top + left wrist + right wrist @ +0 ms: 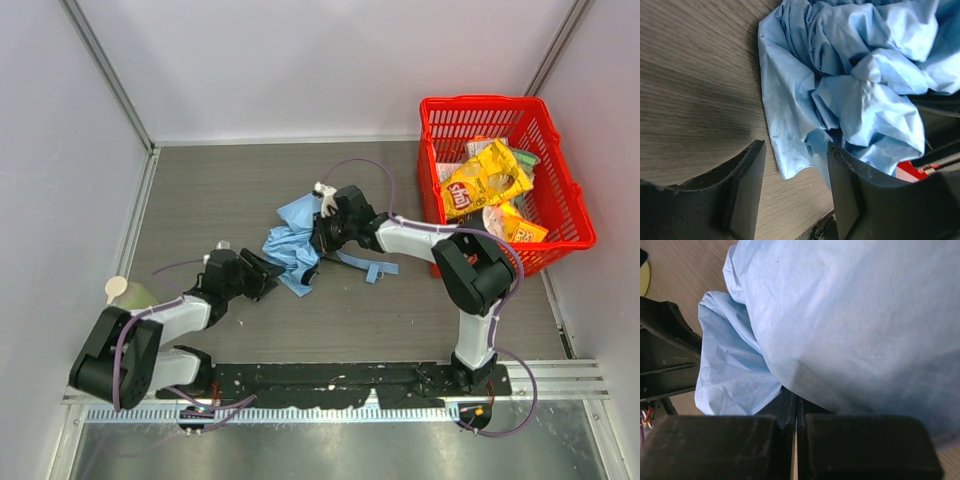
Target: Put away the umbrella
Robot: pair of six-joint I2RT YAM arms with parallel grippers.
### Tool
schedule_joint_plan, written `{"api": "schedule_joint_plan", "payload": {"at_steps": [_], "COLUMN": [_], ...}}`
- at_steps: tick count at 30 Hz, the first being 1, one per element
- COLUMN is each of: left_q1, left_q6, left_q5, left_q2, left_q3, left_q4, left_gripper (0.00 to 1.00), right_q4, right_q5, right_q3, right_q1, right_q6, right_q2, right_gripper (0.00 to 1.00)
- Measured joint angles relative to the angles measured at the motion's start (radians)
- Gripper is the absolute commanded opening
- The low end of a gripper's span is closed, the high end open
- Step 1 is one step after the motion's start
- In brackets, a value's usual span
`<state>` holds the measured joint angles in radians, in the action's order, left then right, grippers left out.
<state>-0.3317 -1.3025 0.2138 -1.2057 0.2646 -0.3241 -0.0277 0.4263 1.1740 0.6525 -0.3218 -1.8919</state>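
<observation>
Black left gripper [796, 150] fingers fill the bottom of the left wrist view. They stand partly apart and clamp nothing. A loose corner of the umbrella [855, 90] hangs into the gap between them, and the right-hand finger is just touching the cloth.

From above, the umbrella [295, 240] lies at the centre of the frame on the grey wood-grain table [230, 190], between the two grippers. The left gripper [268, 275] is at its lower left edge and the right gripper [320, 235] is pressed into its upper right side. The right gripper is closer. The heap is a little longer from top to bottom of the frame. No shaft shows, so its true long axis cannot be told.

In the right wrist view, the right gripper [795, 405] is closed, with only a hairline slit between its square black pads. Its tips vanish under the cloth, so whether a fold is pinched cannot be told.

The canopy is thin, matte, sky-blue fabric. It is smooth where it balloons and sharply creased elsewhere, and it would likely slip and bunch. A flat blue strap [365, 265] trails toward the lower right.

A red plastic mesh basket [480, 100] of snack bags stands at the upper right, well apart.
</observation>
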Motion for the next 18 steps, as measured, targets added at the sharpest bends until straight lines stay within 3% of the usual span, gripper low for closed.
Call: {"api": "schedule_joint_plan", "payload": {"at_steps": [2,5,8,11,14,18], "left_q1": [0.0,0.0,0.0,0.0,0.0,0.0], "left_q6": [-0.007,-0.01,-0.011,-0.027,-0.043,-0.075], "left_q5": [0.006,0.006,0.015,0.038,0.053,0.063], "left_q2": [-0.056,-0.122,-0.201,-0.293,-0.323,-0.279], "left_q3": [0.011,0.036,0.077,0.104,0.093,0.058], "left_q4": [-0.028,-0.072,-0.131,-0.225,-0.275,-0.282], "left_gripper": [0.55,0.36,0.08,0.0,0.0,0.0], "right_q4": [0.004,0.013,0.035,0.079,0.152,0.272], "right_q5": [0.002,0.006,0.0,-0.02,-0.077,-0.211], "right_q3": [0.002,0.015,0.031,0.045,0.064,0.099], "right_q1": [0.0,0.0,0.009,0.027,0.068,0.163], "right_q6": [0.0,0.002,0.016,0.043,0.087,0.153], "right_q2": [0.0,0.0,0.0,0.0,0.0,0.009], "right_gripper": [0.01,0.01,0.01,0.02,0.16,0.44]}}
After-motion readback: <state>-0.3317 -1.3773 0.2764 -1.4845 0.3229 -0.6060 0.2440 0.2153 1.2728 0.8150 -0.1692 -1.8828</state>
